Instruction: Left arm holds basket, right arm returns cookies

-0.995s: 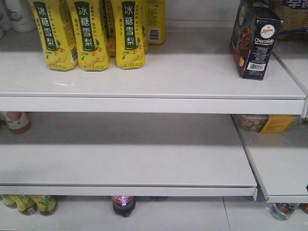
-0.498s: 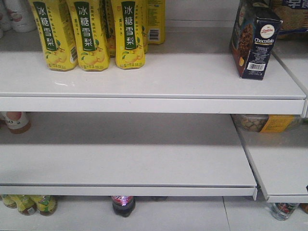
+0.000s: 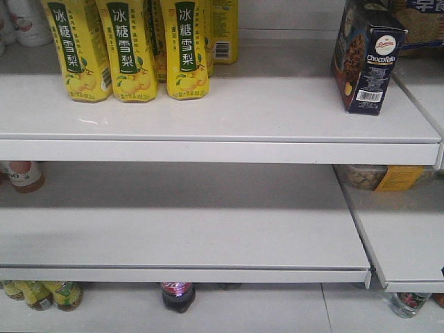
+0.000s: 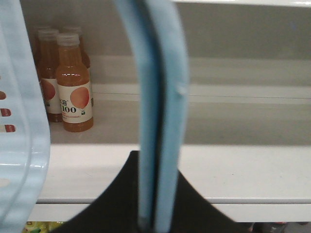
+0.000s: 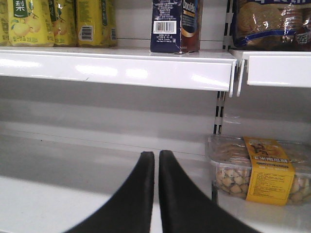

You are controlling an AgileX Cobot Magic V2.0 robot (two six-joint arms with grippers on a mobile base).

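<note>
The cookies point(image 3: 366, 59), a dark navy "Chocofello" box, stand upright at the right end of the upper shelf point(image 3: 208, 111); nothing holds them. From the right wrist view the cookies point(image 5: 176, 24) are above and just right of my right gripper point(image 5: 156, 154), which hangs shut and empty over the middle shelf. My left gripper point(image 4: 156, 162) is shut on the light blue arched handle point(image 4: 163, 97) of the basket, which runs up between its black fingers. The basket's slotted side point(image 4: 19, 121) fills the left edge of that view. Neither arm shows in the front view.
Yellow pear-drink cartons point(image 3: 132, 48) stand at the upper shelf's left. A clear snack tub with a yellow label point(image 5: 257, 170) sits on the middle shelf to the right, beside a shelf upright point(image 5: 219, 111). Orange juice bottles point(image 4: 74, 87) stand behind the basket. A biscuit bag point(image 5: 267, 22) lies upper right.
</note>
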